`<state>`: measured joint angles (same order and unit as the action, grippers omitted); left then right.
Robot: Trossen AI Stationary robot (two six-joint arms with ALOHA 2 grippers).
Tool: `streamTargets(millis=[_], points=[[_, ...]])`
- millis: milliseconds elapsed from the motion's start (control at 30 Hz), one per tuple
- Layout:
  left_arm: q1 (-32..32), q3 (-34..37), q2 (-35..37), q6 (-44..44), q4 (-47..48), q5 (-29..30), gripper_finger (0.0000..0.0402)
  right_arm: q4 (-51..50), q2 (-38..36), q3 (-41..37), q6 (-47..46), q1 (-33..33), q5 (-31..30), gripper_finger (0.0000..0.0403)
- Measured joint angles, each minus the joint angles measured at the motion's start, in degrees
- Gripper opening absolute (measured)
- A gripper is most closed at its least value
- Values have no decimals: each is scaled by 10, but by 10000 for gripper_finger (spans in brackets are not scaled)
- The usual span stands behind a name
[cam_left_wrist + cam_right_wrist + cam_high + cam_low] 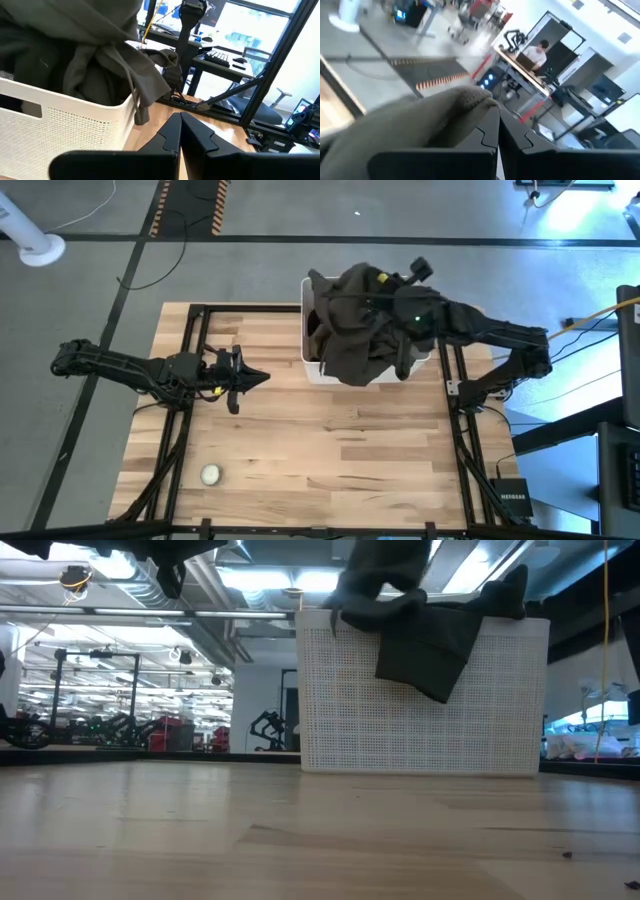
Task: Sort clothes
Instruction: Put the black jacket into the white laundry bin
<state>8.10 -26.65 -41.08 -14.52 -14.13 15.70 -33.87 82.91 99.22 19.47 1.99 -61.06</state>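
Note:
A dark olive-brown garment [360, 330] is heaped over a white perforated bin [312, 365] at the table's far edge. Its folds hang over the bin's near rim [425, 650] and a corner hangs down the bin's outer wall [142, 107]. My right gripper [385, 292] is above the bin, shut on this garment. My left gripper [255, 377] hovers shut and empty over the table, left of the bin, pointing at it. The pink, black and khaki garments do not show plainly. My right gripper pinches a bunched fold of the olive-brown garment [470, 100] between its two fingers; how many layers, I cannot tell. The fingers come from the table's right side, above the bin. The garment hangs slack below them, its lower part draped on the bin and over its rim [400, 610].
A small white ball [210, 474] lies on the table near its front left corner. Black frame rails run along the table's left [185, 430] and right [455, 440] sides. Bare wood [340, 450] lies in front of the bin.

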Motion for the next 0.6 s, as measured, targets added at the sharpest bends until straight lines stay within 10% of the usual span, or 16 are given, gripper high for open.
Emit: streamTargets(millis=[267,600], points=[[0,0,0,-5,-2,0,0,-193,3,-68,-180,67,120,5],[0,0,0,0,0,0,0,-22,4,-323,-259,140,325,20]])
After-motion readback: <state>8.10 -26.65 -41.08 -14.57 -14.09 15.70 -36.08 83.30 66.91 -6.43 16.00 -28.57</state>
